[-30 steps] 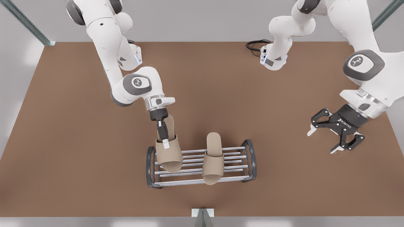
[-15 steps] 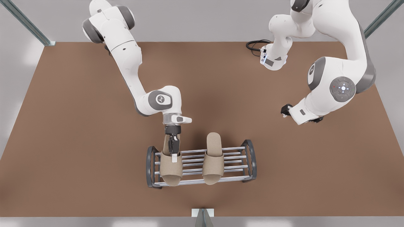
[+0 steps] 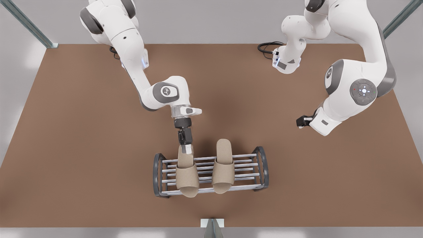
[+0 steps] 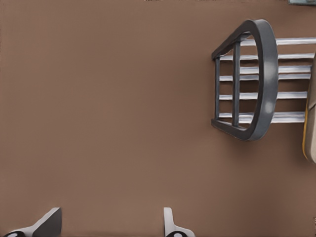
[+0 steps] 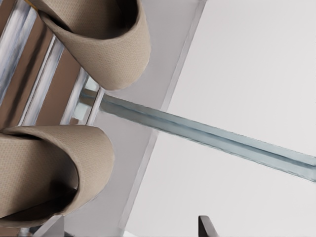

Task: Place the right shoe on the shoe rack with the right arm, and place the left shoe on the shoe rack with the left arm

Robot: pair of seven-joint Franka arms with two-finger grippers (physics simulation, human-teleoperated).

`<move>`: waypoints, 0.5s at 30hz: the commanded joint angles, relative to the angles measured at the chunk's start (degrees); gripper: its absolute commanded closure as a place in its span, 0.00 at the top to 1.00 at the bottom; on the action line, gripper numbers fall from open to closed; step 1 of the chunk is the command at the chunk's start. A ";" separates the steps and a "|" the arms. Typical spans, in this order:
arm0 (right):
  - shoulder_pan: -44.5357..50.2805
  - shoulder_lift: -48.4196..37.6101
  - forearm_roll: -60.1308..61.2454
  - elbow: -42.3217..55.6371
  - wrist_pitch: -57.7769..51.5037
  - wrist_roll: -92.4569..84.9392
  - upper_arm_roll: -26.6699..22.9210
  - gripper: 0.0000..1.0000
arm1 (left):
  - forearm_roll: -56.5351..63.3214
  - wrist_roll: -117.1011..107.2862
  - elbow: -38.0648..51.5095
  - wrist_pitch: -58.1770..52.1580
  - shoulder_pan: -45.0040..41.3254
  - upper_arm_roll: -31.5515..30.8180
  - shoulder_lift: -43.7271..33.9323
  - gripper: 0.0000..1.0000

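- On the shoe rack (image 3: 261,165), the right shoe (image 3: 187,180) now lies flat across the silver bars, toe toward the camera. Half a second ago it sat nearer the end frame at the front view's left; it has since shifted inward and lies just beside the left shoe (image 3: 223,172), the two apart by a narrow gap
- Right gripper (image 3: 186,147): a second ago it carried the shoe tilted over the rack by its upper band. It has drawn back and hangs over the shoe's open heel. The right wrist view shows its fingertips spread well apart with nothing clamped between them, so I judge the shoe released
- Relation of shoe to tool: the shoe lies ahead of and below the fingers, its heel just under the tips. Whether a tip touches the heel cannot be told
- Left gripper (image 4: 111,224): fingers wide apart and empty. It hangs over bare table (image 3: 82,148) well clear of the rack, at the front view's right, and its arm has folded up and back over the last second — it waits
- Finding: both shoes rest on the upper tier, side by side and parallel. The placing looks complete on both counts — what remains, by my judgement, is for the right arm to lift clear without catching the heel
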 commanded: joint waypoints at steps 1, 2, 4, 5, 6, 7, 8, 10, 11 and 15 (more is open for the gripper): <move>-1.04 -2.58 7.07 -1.08 10.26 -9.19 -1.95 1.00 | 0.05 -13.63 0.04 1.02 -0.01 -0.07 -0.28 1.00; -1.65 -4.51 21.13 -1.07 4.66 -9.45 -1.95 1.00 | 0.14 -12.23 0.22 1.02 -0.01 0.01 -0.63 1.00; -4.29 -9.17 52.43 -2.40 -9.50 -8.49 -1.95 1.00 | 0.58 4.83 0.40 -1.26 -0.10 0.01 -2.91 1.00; -5.96 -10.58 69.39 -1.69 -14.78 -8.40 -1.95 1.00 | 0.31 5.80 0.31 -3.19 -0.44 0.01 -2.56 1.00; -9.38 -12.60 83.47 -0.99 -18.73 -8.31 -2.83 1.00 | 0.93 5.80 0.57 -3.90 -0.89 -0.51 -2.21 1.00; -13.86 -14.89 94.63 -0.46 -26.99 -8.22 -3.09 1.00 | 1.37 11.67 1.01 -5.66 -0.80 -0.43 -2.21 1.00; -18.70 -16.99 103.87 -0.37 -34.46 -8.31 -3.18 1.00 | 1.63 18.37 0.92 -6.53 -0.45 -0.34 -2.04 1.00; -25.56 -15.77 104.49 -0.64 -44.06 -7.61 -2.92 1.00 | 2.25 10.37 1.01 -6.19 -0.71 -0.34 2.71 1.00; -28.37 -11.29 108.43 5.06 -46.59 -7.78 -1.77 1.00 | 1.90 10.28 1.10 -6.27 -0.71 -0.34 2.71 1.00; -31.18 -2.14 110.56 20.80 -56.18 -8.57 0.60 1.00 | 2.16 10.28 4.26 -10.14 -0.71 -0.07 3.24 1.00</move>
